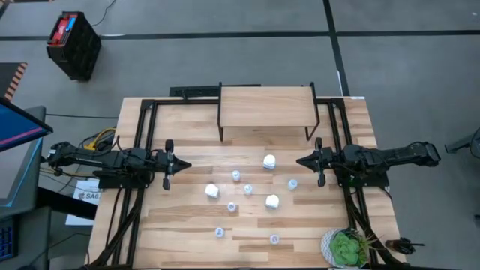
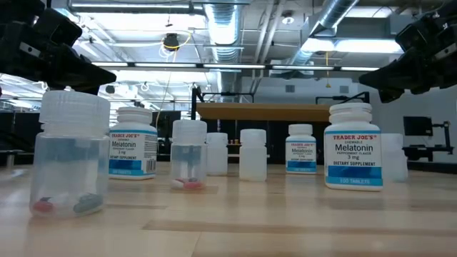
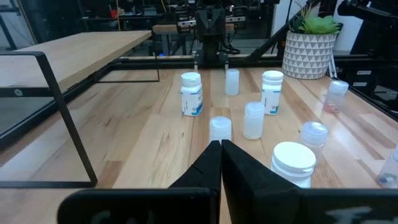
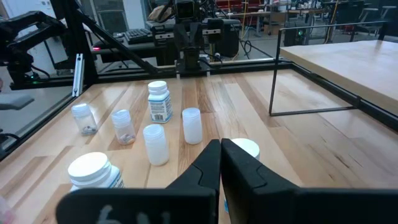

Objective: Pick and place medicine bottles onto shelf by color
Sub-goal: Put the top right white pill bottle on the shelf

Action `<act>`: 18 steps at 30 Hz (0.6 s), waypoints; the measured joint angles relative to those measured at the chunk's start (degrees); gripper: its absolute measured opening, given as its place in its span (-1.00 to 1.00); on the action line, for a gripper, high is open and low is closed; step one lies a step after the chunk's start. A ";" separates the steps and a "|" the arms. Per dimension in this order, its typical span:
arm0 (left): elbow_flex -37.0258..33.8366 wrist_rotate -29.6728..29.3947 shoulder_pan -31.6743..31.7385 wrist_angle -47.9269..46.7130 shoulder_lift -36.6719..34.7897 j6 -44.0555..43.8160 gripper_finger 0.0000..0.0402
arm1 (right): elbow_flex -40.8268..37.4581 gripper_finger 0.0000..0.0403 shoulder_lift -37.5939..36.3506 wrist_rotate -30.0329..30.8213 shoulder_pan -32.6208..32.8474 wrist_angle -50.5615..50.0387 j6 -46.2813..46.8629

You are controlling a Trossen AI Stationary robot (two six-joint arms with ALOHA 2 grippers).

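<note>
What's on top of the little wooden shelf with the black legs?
Nothing: the small light wooden shelf on thin black legs has a bare top. All the tiny medicine bottles stand on the table in front. The table under the shelf is bare too.

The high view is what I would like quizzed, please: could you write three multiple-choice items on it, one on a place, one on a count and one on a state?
1. Where does the potted plant stand?
A. On the shelf
B. At the table's near right corner
C. Between the grippers

2. How many medicine bottles stand on the shelf?
A. None
B. Three
C. Nine

3. How do the left gripper and right gripper stand?
A. Both open
B. Left shut on a bottle
C. Both shut, holding nothing

Answers:
1 B: the green plant sits at the lower right corner of the tabletop.
2 A: the shelf top is bare; all the medicine bottles stand on the table in front of it.
3 C: both wrist views show the fingers pressed together with nothing between them.
</note>
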 joint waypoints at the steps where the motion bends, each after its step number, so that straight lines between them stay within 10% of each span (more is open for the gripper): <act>1: 0.00 -0.02 0.00 0.00 0.00 -0.39 -1.00 | -0.02 -0.81 0.01 0.02 0.00 0.00 -0.22; 18: 0.00 -9.52 0.02 5.86 -0.02 -3.30 -1.00 | 0.00 -0.81 -0.03 0.02 -0.44 14.03 -19.34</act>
